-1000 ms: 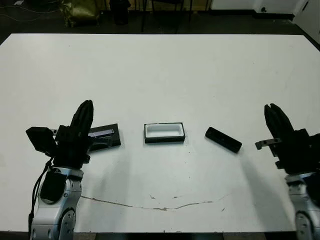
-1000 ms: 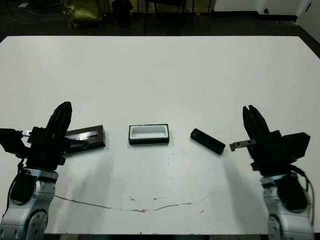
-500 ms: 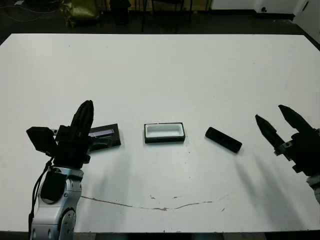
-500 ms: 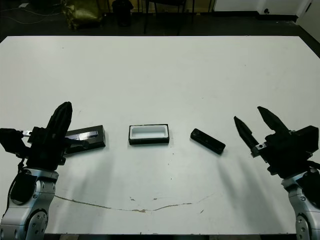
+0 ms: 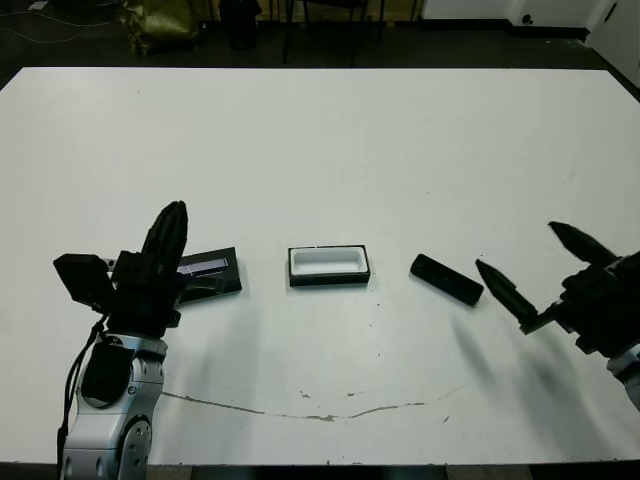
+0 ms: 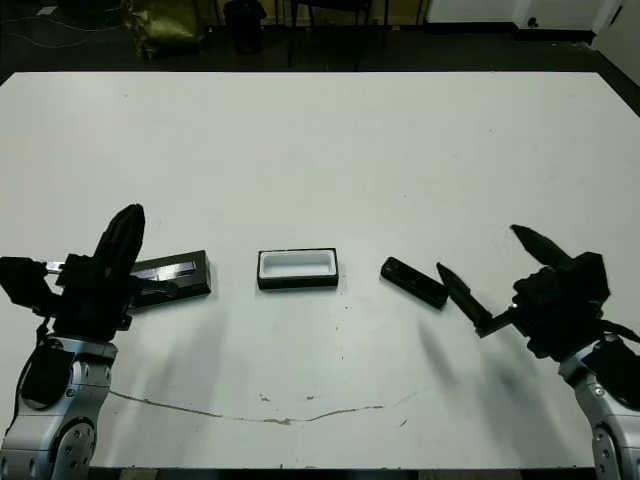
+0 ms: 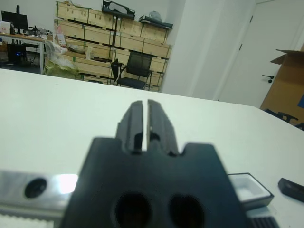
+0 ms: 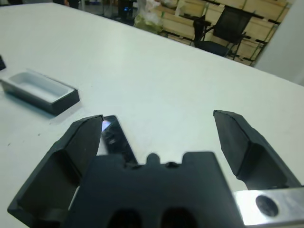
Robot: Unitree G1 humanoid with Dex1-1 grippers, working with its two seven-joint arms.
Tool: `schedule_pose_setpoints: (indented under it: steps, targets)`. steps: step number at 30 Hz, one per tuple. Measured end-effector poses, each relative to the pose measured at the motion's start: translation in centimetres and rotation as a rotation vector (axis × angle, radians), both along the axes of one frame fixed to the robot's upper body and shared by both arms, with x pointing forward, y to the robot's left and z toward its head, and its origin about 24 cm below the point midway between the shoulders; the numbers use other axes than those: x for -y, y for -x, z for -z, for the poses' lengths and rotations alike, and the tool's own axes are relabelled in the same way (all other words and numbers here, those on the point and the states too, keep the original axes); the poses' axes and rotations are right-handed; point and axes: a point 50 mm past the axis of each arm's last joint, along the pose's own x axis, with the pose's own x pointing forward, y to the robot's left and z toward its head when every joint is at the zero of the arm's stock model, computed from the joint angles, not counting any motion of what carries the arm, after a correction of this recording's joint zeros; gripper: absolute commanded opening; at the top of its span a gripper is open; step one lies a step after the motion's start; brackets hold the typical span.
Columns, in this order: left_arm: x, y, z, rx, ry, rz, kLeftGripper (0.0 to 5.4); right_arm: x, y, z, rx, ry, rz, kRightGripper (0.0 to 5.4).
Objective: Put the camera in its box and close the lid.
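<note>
Right claw (image 5: pixel 530 275) spread wide, camera (image 5: pixel 446 279) just beside its near fingertip, box (image 5: pixel 329 265) beyond, left claw (image 5: pixel 165 235) pressed closed, lid (image 5: pixel 209 272) just beside it, white desk (image 5: pixel 320 150)

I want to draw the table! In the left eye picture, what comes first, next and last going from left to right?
left gripper → lid → box → camera → right gripper
</note>
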Motion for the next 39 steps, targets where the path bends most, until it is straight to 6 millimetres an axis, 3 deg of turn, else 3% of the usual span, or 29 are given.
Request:
schedule_pose_setpoints:
  steps: [7, 14, 20, 28, 30, 36, 39]
  targets:
    - [0.0, 0.0, 0.1, -0.002, -0.006, -0.002, 0.0, 0.0, -0.1, 0.9, -0.06, -0.005, -0.097, 5.39]
    - [-0.1, 0.0, 0.2, -0.006, -0.015, -0.006, 0.0, 0.3, -0.5, 0.8, -0.079, 0.047, -0.203, 4.28]
    - [-0.1, 0.0, 0.2, -0.009, -0.017, -0.007, 0.0, 0.9, -0.7, -0.1, -0.107, 0.141, -0.233, 4.08]
    - [-0.1, 0.0, 0.2, -0.01, -0.022, -0.008, 0.0, 1.4, -1.1, -0.3, -0.133, 0.204, -0.256, 2.54]
    - [-0.1, 0.0, 0.2, -0.01, -0.023, -0.008, 0.0, 1.2, -1.3, -0.2, -0.131, 0.213, -0.263, 2.65]
    - [-0.1, 0.0, 0.2, -0.01, -0.022, -0.007, 0.0, 0.8, -1.5, 0.4, -0.158, 0.218, -0.302, 3.94]
    - [-0.1, 0.0, 0.2, -0.01, -0.021, -0.007, 0.0, 0.4, -1.7, 0.7, -0.175, 0.222, -0.317, 4.05]
